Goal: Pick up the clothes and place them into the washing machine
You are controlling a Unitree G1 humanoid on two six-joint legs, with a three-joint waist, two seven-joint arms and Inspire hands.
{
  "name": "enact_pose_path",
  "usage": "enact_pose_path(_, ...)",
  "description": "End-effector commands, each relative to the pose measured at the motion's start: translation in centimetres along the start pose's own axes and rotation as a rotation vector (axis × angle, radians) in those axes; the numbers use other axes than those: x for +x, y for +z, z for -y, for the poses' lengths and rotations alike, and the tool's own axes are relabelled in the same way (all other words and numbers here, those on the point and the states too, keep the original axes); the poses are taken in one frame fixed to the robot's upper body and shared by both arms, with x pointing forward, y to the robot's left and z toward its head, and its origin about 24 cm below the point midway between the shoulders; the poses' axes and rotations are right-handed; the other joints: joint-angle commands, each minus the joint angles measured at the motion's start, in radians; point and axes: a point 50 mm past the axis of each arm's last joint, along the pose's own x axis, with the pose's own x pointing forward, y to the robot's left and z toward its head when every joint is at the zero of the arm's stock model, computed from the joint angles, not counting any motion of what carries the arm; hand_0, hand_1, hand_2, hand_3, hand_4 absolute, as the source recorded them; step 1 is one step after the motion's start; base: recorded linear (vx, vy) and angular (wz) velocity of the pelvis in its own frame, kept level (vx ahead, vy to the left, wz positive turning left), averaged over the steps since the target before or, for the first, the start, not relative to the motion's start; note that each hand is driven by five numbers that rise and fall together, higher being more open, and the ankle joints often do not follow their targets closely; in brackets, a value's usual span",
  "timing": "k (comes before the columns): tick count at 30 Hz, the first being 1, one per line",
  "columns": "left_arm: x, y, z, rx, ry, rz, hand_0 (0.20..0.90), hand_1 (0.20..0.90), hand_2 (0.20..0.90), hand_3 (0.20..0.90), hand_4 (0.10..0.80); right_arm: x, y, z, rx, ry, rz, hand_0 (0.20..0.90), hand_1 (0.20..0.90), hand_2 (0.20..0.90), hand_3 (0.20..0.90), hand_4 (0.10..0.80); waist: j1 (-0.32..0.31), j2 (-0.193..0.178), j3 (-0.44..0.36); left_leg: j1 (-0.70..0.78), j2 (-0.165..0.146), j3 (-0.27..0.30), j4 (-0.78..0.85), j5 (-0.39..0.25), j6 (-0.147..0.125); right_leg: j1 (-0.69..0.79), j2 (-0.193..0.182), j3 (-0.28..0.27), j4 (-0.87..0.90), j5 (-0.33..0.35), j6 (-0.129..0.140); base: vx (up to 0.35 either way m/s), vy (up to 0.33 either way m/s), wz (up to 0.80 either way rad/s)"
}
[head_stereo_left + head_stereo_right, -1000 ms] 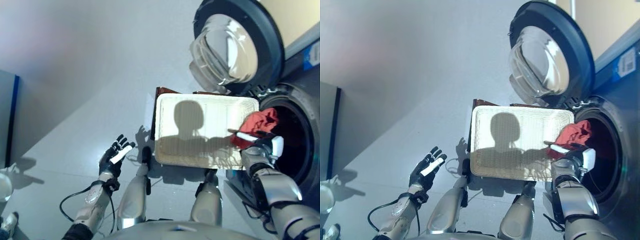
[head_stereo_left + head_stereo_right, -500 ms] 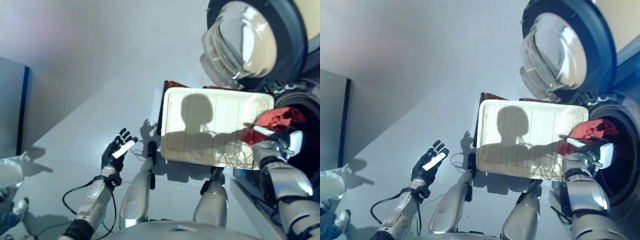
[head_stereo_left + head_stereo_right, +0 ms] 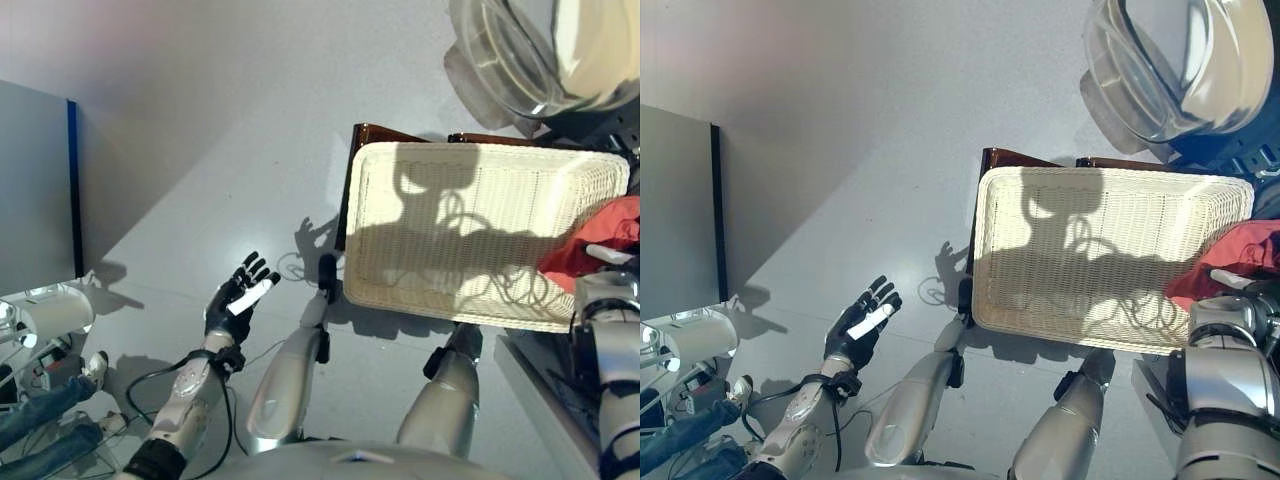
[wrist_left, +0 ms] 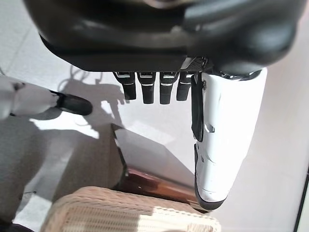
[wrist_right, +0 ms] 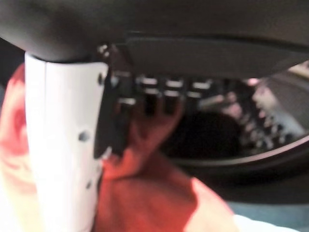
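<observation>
A red cloth (image 3: pixel 600 243) hangs over the right end of the shallow wicker basket (image 3: pixel 460 230), next to the washing machine's dark opening (image 5: pixel 212 133). My right hand (image 3: pixel 1238 283) is open against it. In the right wrist view the red cloth (image 5: pixel 145 193) lies beside the white thumb. My left hand (image 3: pixel 236 300) hangs open and empty over the floor at the lower left. Its fingers (image 4: pixel 149 89) are straight.
The basket rests on a dark brown box (image 3: pixel 376 134). The machine's round glass door (image 3: pixel 540 50) stands open above it. A grey cabinet (image 3: pixel 35 190) stands at the left. A person's legs in jeans (image 3: pixel 40 410) and a white round object (image 3: pixel 50 312) are at the lower left.
The whole picture has shifted, so the camera has moved. My right hand is still open against the red cloth at the basket's right end by the opening. My left hand stays open.
</observation>
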Motion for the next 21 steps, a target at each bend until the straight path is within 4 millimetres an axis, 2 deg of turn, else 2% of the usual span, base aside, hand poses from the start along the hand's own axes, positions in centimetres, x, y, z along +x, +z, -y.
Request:
enact_pose_path(1, -0.3, 1.1, 0.9, -0.034, -0.04, 0.09, 0.9, 0.9, 0.9, 0.9, 0.8, 1.8, 1.8, 3.0, -0.05, -0.086, 0.085, 0.9, 0.9, 0.9, 0.9, 0.8, 0.026, 0.031, -0.021, -0.026, 0.1, 0.006, 0.02, -0.016, -0.155, -0.125, -0.065, 0.088, 0.089, 0.025, 0.012, -0.006, -0.003, -0.05)
enact_pose_path(2, -0.3, 1.0, 1.0, -0.036, -0.041, 0.092, 0.9, 0.9, 0.9, 0.9, 0.8, 1.7, 2.0, 2.9, -0.045, -0.081, 0.092, 0.617, 0.617, 0.617, 0.617, 0.598, 0.025, 0.031, -0.021, -0.025, 0.099, 0.006, 0.02, -0.017, -0.154, -0.125, -0.065, 0.09, 0.089, 0.025, 0.012, -0.002, -0.01, -0.05)
enact_pose_path(3, -0.3, 1.1, 1.0, -0.037, -0.045, 0.096, 0.9, 0.9, 0.9, 0.9, 0.8, 1.6, 2.0, 2.8, -0.034, -0.074, 0.092, 0.513, 0.513, 0.513, 0.513, 0.524, 0.024, 0.033, -0.02, -0.027, 0.097, 0.006, 0.023, -0.019, -0.154, -0.123, -0.065, 0.091, 0.089, 0.024, 0.012, -0.001, -0.014, -0.04)
enact_pose_path(4, -0.2, 1.1, 1.0, -0.036, -0.044, 0.099, 0.9, 0.9, 0.9, 0.9, 0.8, 1.6, 1.8, 2.7, -0.031, -0.069, 0.087, 0.252, 0.252, 0.252, 0.252, 0.337, 0.024, 0.034, -0.02, -0.027, 0.097, 0.004, 0.026, -0.02, -0.154, -0.121, -0.067, 0.09, 0.09, 0.023, 0.012, -0.007, -0.015, -0.04)
enact_pose_path(5, -0.2, 1.1, 0.8, -0.033, -0.041, 0.097, 0.9, 0.9, 0.9, 0.9, 0.8, 1.6, 1.8, 2.7, -0.025, -0.062, 0.084, 0.2, 0.2, 0.2, 0.2, 0.3, 0.023, 0.036, -0.02, -0.029, 0.096, 0.002, 0.029, -0.02, -0.154, -0.119, -0.068, 0.093, 0.091, 0.022, 0.012, -0.006, -0.011, -0.04)
enact_pose_path(14, -0.7, 1.2, -0.1, -0.037, -0.008, 0.098, 0.9, 0.9, 0.9, 0.9, 0.8, 1.4, 1.6, 2.1, 0.061, -0.009, 0.045, 0.2, 0.2, 0.2, 0.2, 0.3, 0.013, 0.039, -0.01, -0.035, 0.087, -0.001, 0.08, -0.047, -0.147, -0.137, -0.073, 0.122, 0.126, -0.001, 0.012, -0.003, -0.002, -0.02)
enact_pose_path(21, -1.1, 1.2, -0.9, -0.031, 0.015, 0.092, 0.9, 0.9, 0.9, 0.9, 0.8, 1.2, 2.0, 1.6, 0.16, 0.028, 0.051, 0.2, 0.2, 0.2, 0.2, 0.3, -0.002, 0.029, 0.001, -0.073, 0.101, -0.002, 0.142, -0.072, -0.145, -0.174, -0.064, 0.144, 0.153, -0.015, 0.012, 0.001, -0.03, -0.12)
